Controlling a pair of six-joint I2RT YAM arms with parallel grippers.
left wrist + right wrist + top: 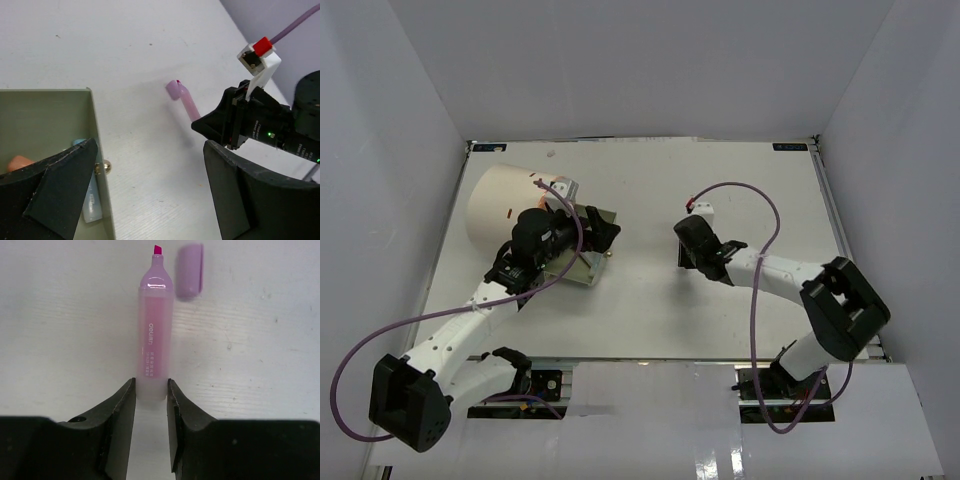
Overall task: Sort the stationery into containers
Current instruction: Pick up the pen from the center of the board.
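Between right jaws: pink highlighter (pixel 152 340) rear end, pinched; cap (pixel 190 270) beside tip; left jaws wide open.

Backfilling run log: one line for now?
right gripper: shut on translucent pink highlighter | purple cap: loose beside tip | left gripper: open over olive drawer

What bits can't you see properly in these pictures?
- Right wrist view: small print on the pink highlighter, too tiny.
- Top view: highlighter hidden under the right gripper; cream container partly behind the left arm.
- Left wrist view: drawer's contents, mostly behind the left gripper.
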